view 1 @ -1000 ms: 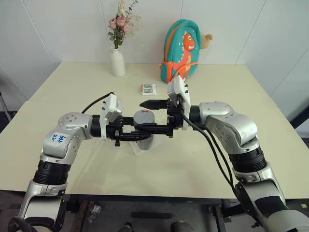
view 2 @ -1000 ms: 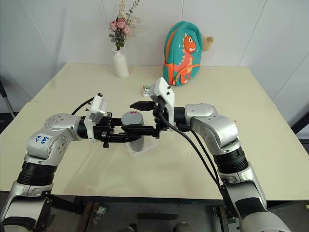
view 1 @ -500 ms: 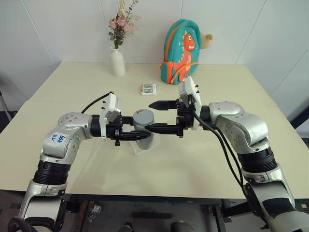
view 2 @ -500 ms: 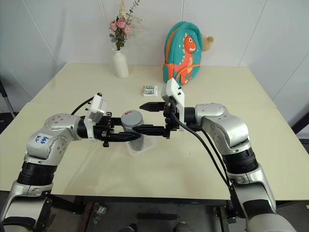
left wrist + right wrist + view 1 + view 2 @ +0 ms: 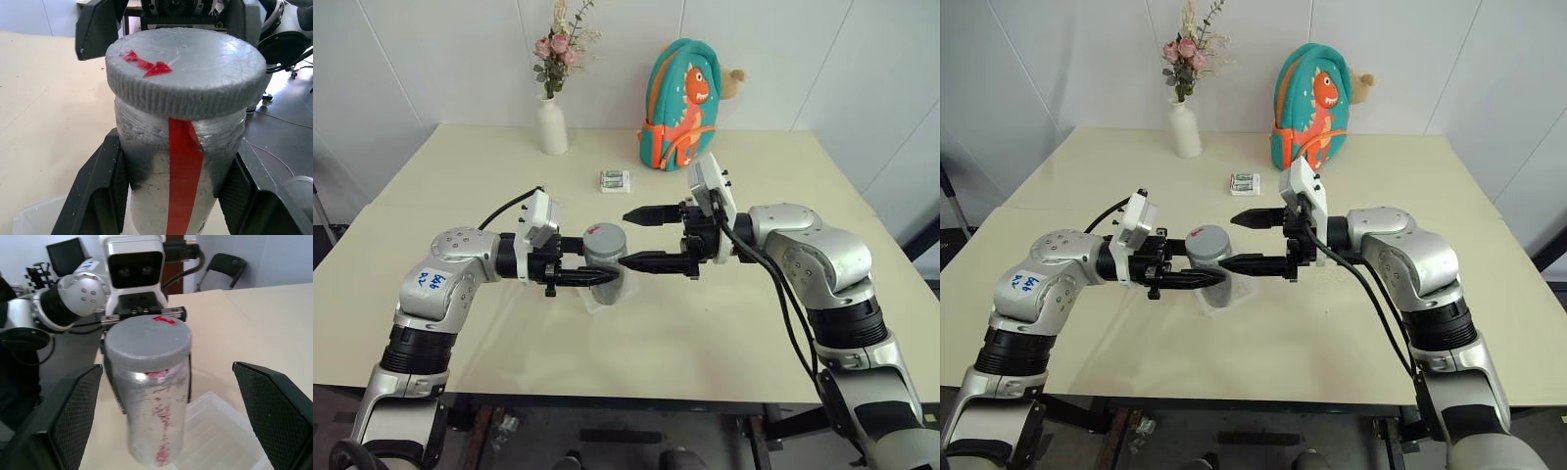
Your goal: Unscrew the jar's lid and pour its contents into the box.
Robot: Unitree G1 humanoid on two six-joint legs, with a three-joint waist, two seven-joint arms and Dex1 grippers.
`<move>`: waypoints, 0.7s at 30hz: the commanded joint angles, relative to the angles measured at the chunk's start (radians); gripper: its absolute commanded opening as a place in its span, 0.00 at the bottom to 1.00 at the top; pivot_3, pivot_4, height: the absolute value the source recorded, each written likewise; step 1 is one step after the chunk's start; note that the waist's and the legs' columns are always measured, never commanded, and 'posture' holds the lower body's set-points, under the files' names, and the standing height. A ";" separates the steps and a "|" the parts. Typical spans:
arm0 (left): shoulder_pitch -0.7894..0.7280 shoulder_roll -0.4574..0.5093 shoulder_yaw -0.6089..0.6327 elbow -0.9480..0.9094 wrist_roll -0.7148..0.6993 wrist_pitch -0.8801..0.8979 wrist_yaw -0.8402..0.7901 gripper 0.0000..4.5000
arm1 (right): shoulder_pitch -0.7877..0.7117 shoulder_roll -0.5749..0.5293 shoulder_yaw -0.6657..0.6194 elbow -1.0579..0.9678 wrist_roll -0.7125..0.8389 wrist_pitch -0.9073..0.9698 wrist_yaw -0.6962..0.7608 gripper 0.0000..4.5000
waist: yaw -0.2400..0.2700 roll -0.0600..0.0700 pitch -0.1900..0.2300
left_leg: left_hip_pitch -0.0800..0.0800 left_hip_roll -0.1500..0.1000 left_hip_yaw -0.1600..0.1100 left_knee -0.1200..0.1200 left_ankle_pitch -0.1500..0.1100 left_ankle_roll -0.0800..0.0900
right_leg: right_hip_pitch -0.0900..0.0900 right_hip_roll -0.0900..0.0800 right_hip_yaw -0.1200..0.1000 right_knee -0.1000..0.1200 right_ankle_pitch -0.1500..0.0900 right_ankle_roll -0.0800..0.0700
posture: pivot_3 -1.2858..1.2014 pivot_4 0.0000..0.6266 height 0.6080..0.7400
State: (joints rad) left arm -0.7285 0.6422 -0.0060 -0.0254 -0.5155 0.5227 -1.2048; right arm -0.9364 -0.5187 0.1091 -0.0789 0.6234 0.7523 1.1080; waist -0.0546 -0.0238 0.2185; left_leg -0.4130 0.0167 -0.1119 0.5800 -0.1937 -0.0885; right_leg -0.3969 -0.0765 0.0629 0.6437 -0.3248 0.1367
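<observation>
Jar [image 5: 605, 257] above box [image 5: 220, 431], between both tools.

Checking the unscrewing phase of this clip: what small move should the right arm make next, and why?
Probably bring the open right gripper back toward the jar and close it on the lid. The lid sits on the jar, which the left gripper clamps upright over the box, and the right fingers stand wide beside the cap without touching it.

arms silver, black joints | black cables | left pincer [image 5: 607, 277] fingers black
</observation>
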 commanded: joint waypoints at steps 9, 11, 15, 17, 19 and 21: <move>-0.001 0.007 0.016 -0.032 -0.021 -0.005 -0.009 0.46 | -0.033 0.088 -0.011 -0.022 0.024 0.004 -0.061 0.99 | 0.000 0.000 0.000 | 0.000 0.000 0.000 0.000 0.000 0.000 | 0.000 0.000 0.000 0.001 0.000 0.000 | 0.52 0.24 1.00; -0.003 0.007 0.015 -0.032 -0.021 -0.004 -0.009 0.46 | -0.036 0.101 -0.004 -0.017 0.016 -0.003 -0.063 0.99 | 0.001 0.000 0.000 | 0.000 0.000 0.000 0.000 0.000 0.000 | 0.000 0.000 0.000 0.000 0.000 0.000 | 0.52 0.24 1.00; -0.009 0.007 0.014 -0.033 -0.021 -0.002 -0.008 0.46 | -0.050 0.140 0.009 -0.006 0.008 -0.012 -0.073 0.99 | -0.002 0.000 0.000 | 0.000 0.000 0.000 0.000 0.000 0.000 | 0.000 0.000 0.000 0.000 0.000 0.000 | 0.52 0.24 1.00; -0.008 0.008 0.015 -0.036 -0.021 -0.002 -0.008 0.46 | -0.052 0.152 0.011 -0.005 0.003 -0.010 -0.074 0.99 | -0.002 0.000 0.000 | 0.000 0.000 0.000 0.000 0.000 0.000 | 0.000 0.000 0.000 0.001 0.000 0.000 | 0.52 0.24 1.00; -0.007 0.010 0.016 -0.036 -0.020 -0.003 -0.008 0.46 | -0.051 0.157 0.012 -0.004 -0.001 -0.010 -0.072 0.99 | -0.001 0.000 0.000 | 0.000 0.000 0.000 0.000 0.000 0.000 | 0.000 0.000 0.000 0.001 0.000 0.000 | 0.52 0.24 1.00; -0.009 0.010 0.016 -0.034 -0.019 -0.003 -0.007 0.46 | -0.051 0.168 0.008 0.002 -0.012 -0.031 -0.078 0.91 | 0.000 0.000 0.000 | 0.000 0.000 0.000 0.000 0.000 0.000 | 0.000 0.000 0.000 0.000 0.000 0.000 | 0.52 0.24 1.00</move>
State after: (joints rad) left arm -0.7282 0.6433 -0.0067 -0.0268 -0.5154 0.5233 -1.2108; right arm -0.9686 -0.3579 0.1257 -0.0677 0.6125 0.7533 1.0340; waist -0.0547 -0.0237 0.2185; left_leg -0.4131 0.0166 -0.1119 0.5803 -0.1937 -0.0885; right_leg -0.3969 -0.0765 0.0629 0.6441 -0.3248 0.1368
